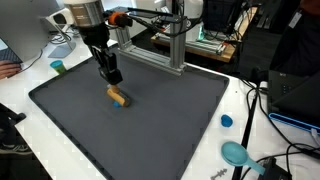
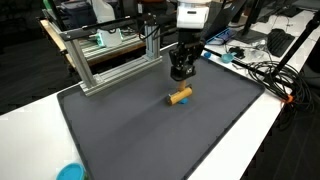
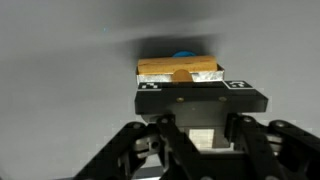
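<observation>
One wooden cylinder with a handle | held in gripper [image 1: 112, 77], between jaws | jaw opening: cannot tell

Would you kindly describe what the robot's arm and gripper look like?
The arm has rounded white shells. The gripper is black and blocky with jointed linkage fingers; in the wrist view its body carries two small white square markings.

Matt dark mat [image 1: 170, 125], wooden-looking cylinder [image 1: 118, 96], bare metal frame [image 1: 177, 45], matt black tool [image 1: 113, 78]
</observation>
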